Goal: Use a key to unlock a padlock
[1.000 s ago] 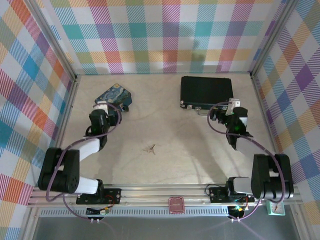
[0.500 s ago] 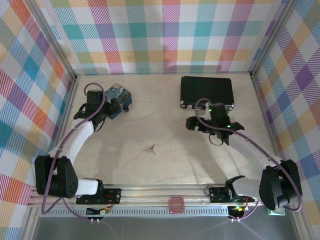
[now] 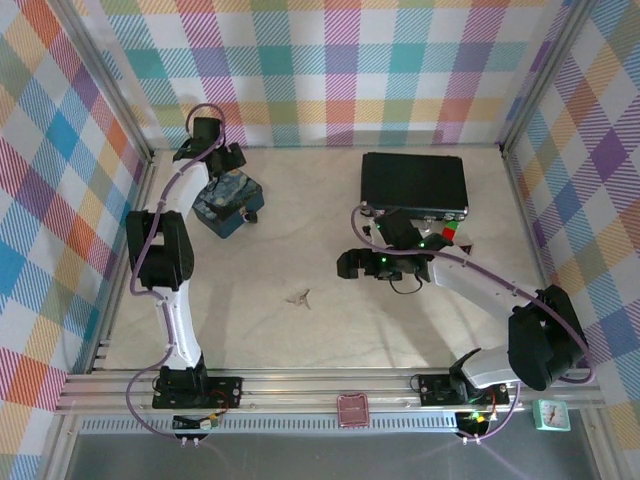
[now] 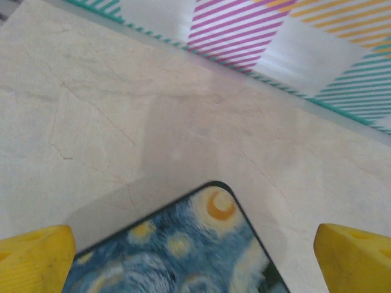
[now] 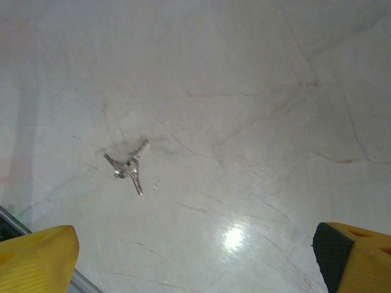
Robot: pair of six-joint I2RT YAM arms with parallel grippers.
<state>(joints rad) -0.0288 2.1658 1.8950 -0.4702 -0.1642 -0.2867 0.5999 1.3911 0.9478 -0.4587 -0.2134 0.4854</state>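
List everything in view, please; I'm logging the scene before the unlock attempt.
Keys: one small bunch, silvery, table centre.
Tin: one, blue and yellow, far left.
Case: one, black, far right.
Small block: one, red-white-green, beside the case.
Red square: one, red, front rail.
Table: one, beige, under everything.
Left end effector: one, yellow fingers, open over the tin.
Right end effector: one, yellow fingers, open above bare table near the keys.

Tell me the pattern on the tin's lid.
The tin has blue swirls with yellow orbs; left wrist view.
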